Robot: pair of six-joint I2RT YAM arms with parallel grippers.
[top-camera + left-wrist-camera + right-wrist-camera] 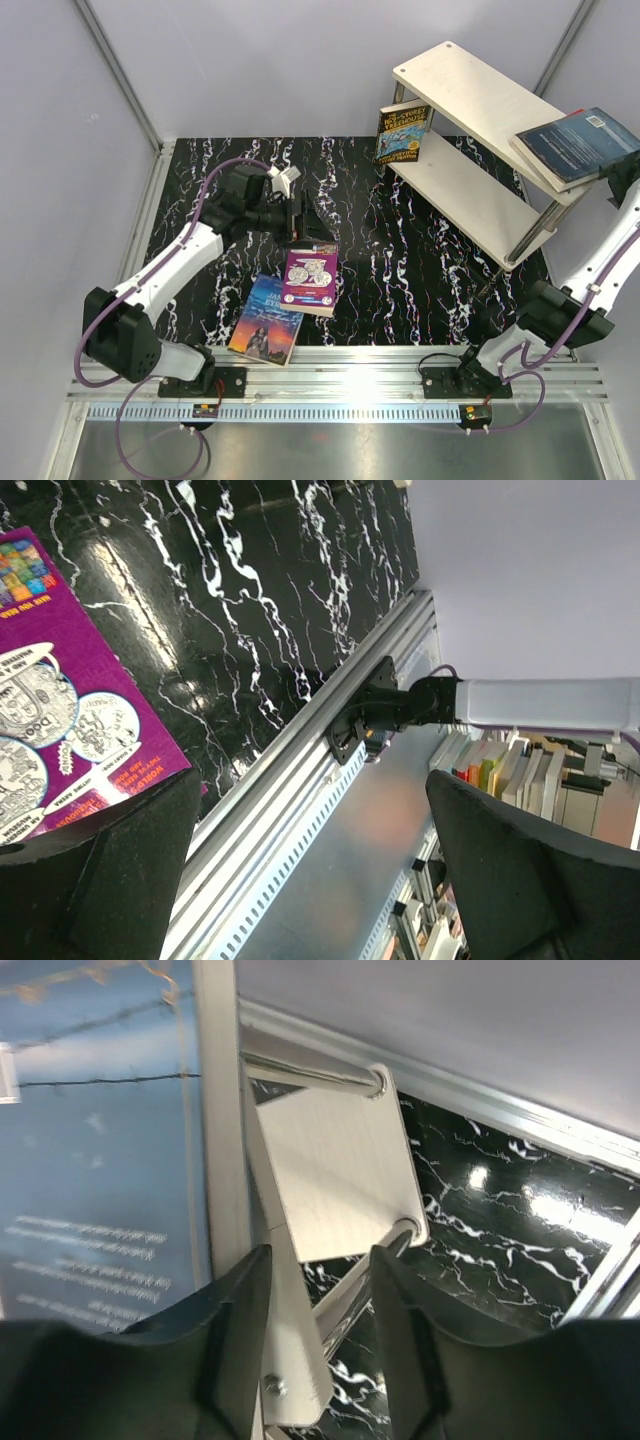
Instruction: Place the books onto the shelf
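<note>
The work surface is a table [420,270] with a glossy black top veined in white. It is enclosed by plain pale walls [300,60] in metal framing, and a slotted aluminium rail [340,385] along the near edge carries both arm bases. The shelf [470,95] stands at the far right, angled across the corner. A blue-and-yellow book [403,133] stands upright against its far-left end. A grey-blue book [578,143] lies flat on the near-right end of the top board, overhanging the edge. Near the left of centre, a purple book [310,278] lies flat, partly overlapping a blue-and-orange book [265,320]. The left gripper [315,800] hovers at the purple book's far edge, fingers spread wide and empty. The right gripper [320,1300] sits beside the grey-blue book, fingers parted, clamping nothing.
</note>
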